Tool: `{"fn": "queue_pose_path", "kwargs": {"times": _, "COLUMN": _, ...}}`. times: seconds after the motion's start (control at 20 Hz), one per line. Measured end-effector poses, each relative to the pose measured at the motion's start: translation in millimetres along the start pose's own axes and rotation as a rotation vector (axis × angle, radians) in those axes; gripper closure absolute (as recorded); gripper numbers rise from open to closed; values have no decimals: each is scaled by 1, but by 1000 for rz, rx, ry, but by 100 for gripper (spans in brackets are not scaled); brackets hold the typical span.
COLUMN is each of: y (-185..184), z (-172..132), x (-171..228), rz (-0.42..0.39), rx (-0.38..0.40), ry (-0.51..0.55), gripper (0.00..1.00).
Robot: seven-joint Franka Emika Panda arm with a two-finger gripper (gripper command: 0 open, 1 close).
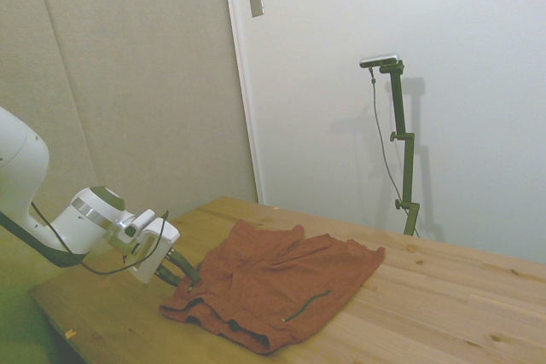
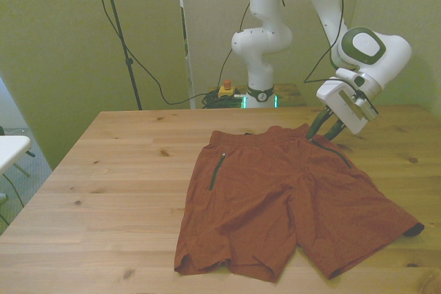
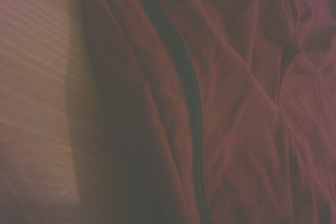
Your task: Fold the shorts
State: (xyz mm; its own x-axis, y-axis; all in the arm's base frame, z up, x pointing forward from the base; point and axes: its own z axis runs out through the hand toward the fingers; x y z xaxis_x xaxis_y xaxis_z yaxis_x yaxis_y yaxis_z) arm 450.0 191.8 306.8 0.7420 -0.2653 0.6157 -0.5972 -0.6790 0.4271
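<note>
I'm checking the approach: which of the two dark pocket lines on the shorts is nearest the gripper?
The pocket line on the front view's right of the shorts, just below the gripper; the other line lies far across the fabric.

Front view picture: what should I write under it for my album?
Robot's tool reaches the waistband corner of rust-orange shorts spread flat on a wooden table.

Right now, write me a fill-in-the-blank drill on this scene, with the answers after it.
1. The shorts lie spread flat on the wooden ____.
2. The gripper is at the waistband corner on the front view's ____ side.
3. The fabric of the shorts is rust-____.
4. So far the shorts have been folded ____ times.

Answers: table; right; orange; zero
</note>
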Motion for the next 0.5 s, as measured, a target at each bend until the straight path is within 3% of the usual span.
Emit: {"fn": "queue_pose_path", "kwargs": {"times": 0.5, "y": 1, "z": 2, "x": 2, "rz": 5, "rx": -3, "ry": -3, "gripper": 100}}
